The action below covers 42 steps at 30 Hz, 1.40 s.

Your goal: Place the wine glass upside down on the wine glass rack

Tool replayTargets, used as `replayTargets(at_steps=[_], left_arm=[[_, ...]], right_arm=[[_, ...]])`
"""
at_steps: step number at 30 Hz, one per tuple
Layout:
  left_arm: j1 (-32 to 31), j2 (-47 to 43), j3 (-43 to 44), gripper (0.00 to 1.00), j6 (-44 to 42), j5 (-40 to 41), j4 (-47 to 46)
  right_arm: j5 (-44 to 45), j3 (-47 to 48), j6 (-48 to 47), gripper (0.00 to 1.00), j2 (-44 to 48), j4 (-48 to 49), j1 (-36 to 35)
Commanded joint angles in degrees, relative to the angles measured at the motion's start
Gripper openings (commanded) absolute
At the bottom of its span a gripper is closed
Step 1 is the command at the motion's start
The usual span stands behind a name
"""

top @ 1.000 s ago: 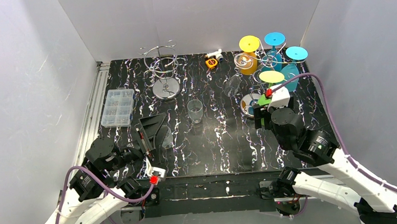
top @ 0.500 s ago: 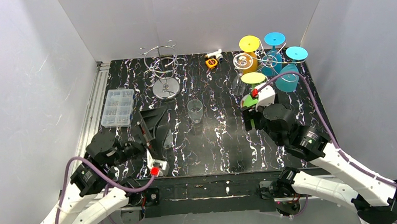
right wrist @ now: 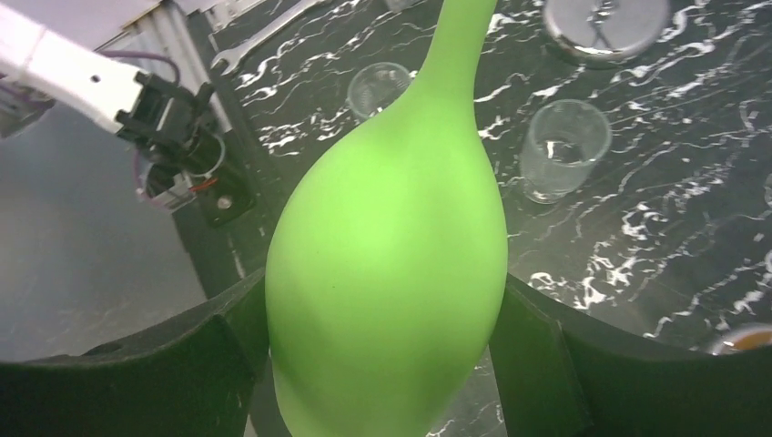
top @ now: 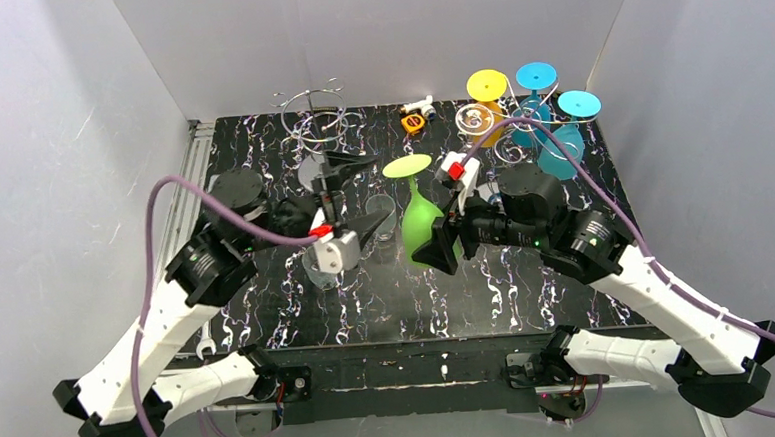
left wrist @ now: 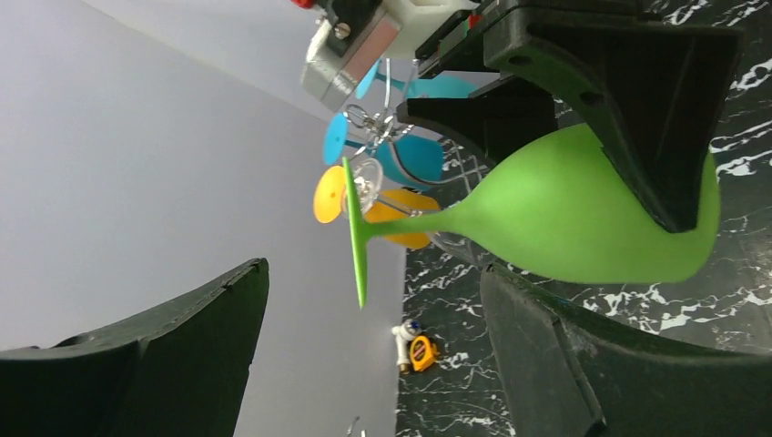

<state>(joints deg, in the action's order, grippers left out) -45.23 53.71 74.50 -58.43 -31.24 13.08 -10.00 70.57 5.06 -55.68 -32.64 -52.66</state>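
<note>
While the glass is in the air: your right gripper (top: 437, 244) is clamped on the bowl of the green wine glass (top: 419, 227), above the middle of the table (top: 528, 301).
Glass axis: roughly upright and already inverted, with the foot (top: 407, 165) on top, the rim down and a slight lean.
Left gripper (top: 374, 191): spread wide and holding nothing, facing the glass from its left.
Key relation: the foot lies just ahead of the left fingertips. In the left wrist view its thin edge sits level with the gap between them.
Jaw line: the left jaws open along the glass's long axis, not across the stem. Closing here would likely pinch the flat foot, not the stem.
Racks: the empty rack (top: 317, 132) stands at the back left. The loaded rack (top: 519, 121), hung with yellow and blue glasses, is at the back right.
Nearer arm: your left arm is closer to the empty rack, so a handover looks like the step in hand.
Watch: a clear tumbler (top: 381, 214) stands on the table far below the lower left finger.
</note>
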Motion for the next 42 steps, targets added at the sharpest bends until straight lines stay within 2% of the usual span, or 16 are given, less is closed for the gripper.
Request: replayTargets(at_steps=[1, 7, 9, 14, 16, 19, 22, 26, 29, 30, 31, 33, 34, 35, 38, 42], left_arm=[[-0.4, 3.6, 2.7, 0.82, 3.9, -3.3, -1.0], [-0.5, 5.3, 2.1, 0.59, 3.8, -1.1, -1.0], [-0.5, 5.6, 1.8, 0.48, 3.4, -0.3, -1.0], [-0.6, 5.3, 1.3, 0.11, 3.1, 1.5, -3.4], [-0.7, 4.8, 0.5, 0.03, 2.4, 2.2, -4.8], [-0.8, 4.0, -0.2, 0.00, 1.5, 2.9, -5.2], [-1.1, 3.1, -1.2, 0.00, 0.6, 3.1, -5.2], [-1.6, 2.2, -1.8, 0.00, -0.4, 2.8, -5.2], [-2.0, 1.9, -2.2, 0.00, -0.7, 2.8, -5.0], [-2.1, 1.7, -2.3, 0.05, -0.9, 2.7, -4.8], [-2.2, 1.4, -2.6, 0.27, -0.9, 2.4, -4.7], [-2.5, 0.8, -3.1, 0.45, -1.0, 2.2, -4.5], [-2.5, 0.5, -3.3, 0.65, -0.7, 2.5, -4.4], [-2.6, 0.2, -3.5, 0.81, -0.4, 3.0, -4.0], [-2.7, -0.7, -3.5, 0.92, -0.5, 4.5, -1.3], [-2.7, -3.2, -5.6, 0.94, -1.6, 5.5, -0.9]], right_arm=[[-7.1, 2.1, 1.0, 0.68, -0.3, 3.7, 0.0], [-7.7, 0.7, 1.5, 0.68, -0.4, 5.9, 0.0], [-7.6, 0.3, 1.7, 0.68, -0.4, 6.1, 0.0], [-4.6, -1.6, 2.7, 0.70, 1.5, 6.7, 0.0], [-0.9, -3.2, 3.8, 0.74, 3.1, 7.4, 0.0], [4.6, -7.9, 7.2, 0.85, 7.7, 10.6, 0.0], [6.9, -11.9, 10.3, 0.89, 11.2, 15.1, 0.0], [6.2, -14.6, 13.1, 0.91, 12.2, 19.2, 0.0], [4.4, -15.5, 14.0, 0.85, 11.6, 21.5, 0.0], [4.3, -15.6, 14.2, 0.82, 11.5, 21.6, 0.0], [4.9, -15.6, 14.3, 0.77, 11.8, 21.4, 0.0], [9.2, -16.7, 14.4, 0.71, 14.1, 20.5, 0.0], [12.8, -17.8, 14.5, 0.69, 15.4, 20.0, 0.0], [16.8, -19.1, 14.4, 0.68, 18.2, 19.3, 0.0], [28.5, -24.0, 14.6, 0.65, 26.2, 15.7, 0.0], [40.4, -28.6, 14.0, 0.63, 38.0, 10.4, 0.0]])
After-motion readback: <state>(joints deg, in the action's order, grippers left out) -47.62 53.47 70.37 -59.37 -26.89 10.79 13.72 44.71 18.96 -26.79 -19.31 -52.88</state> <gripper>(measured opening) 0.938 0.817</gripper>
